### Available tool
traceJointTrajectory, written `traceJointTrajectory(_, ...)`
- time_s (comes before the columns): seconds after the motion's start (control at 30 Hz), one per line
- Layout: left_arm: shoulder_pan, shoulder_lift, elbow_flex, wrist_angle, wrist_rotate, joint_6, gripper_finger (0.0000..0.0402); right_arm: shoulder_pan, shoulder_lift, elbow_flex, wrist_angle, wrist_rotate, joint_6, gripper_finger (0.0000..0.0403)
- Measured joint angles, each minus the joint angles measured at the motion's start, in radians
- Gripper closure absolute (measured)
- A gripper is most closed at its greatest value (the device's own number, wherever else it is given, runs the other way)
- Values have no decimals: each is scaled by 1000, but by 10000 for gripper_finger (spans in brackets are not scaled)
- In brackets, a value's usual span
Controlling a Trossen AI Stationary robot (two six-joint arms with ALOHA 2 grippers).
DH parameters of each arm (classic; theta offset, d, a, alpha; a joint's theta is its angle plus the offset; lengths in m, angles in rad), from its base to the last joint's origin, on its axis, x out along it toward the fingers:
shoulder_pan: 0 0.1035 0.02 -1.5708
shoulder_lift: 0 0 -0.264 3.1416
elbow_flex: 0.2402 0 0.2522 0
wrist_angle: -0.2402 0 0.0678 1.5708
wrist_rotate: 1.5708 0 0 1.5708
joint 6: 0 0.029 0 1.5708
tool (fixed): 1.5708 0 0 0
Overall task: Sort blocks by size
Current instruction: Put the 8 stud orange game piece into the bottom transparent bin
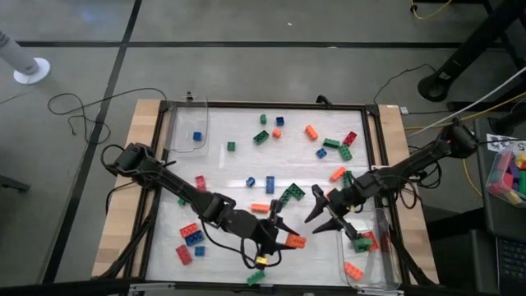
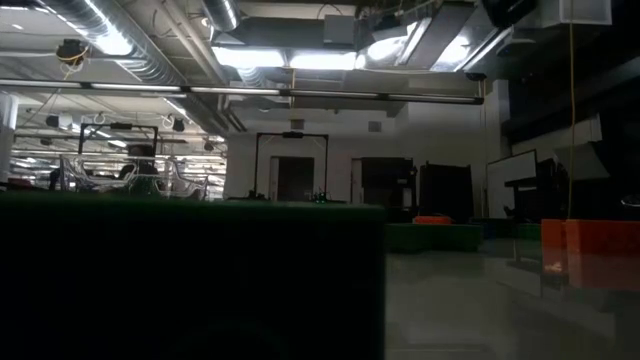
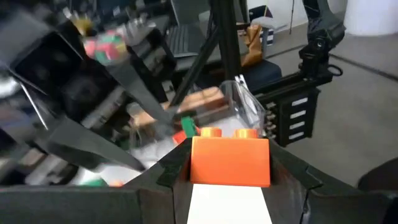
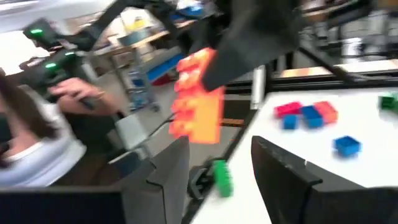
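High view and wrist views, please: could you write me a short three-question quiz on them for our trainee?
1. What colour is the brick held in the left pincer? A red, B orange, C blue.
2. True or false: the right pincer grips a green brick.
3. Fill in: the clear bin on the left arm's side holds one ___ block.

Key: 1 B. 2 False; it stands open and empty. 3 blue.

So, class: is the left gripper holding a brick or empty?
Holding: the left gripper is shut on an orange brick, studs visible between its fingers.
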Motion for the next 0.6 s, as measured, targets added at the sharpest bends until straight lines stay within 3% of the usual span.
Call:
traceJointTrajectory(0.27, 18, 0, 0, 17, 1, 21, 261, 1, 72, 1, 178, -148, -3, 231)
traceJointTrajectory(0.6, 18, 0, 0, 49, 23, 40, 261, -6, 85, 1, 179, -85, 0, 231)
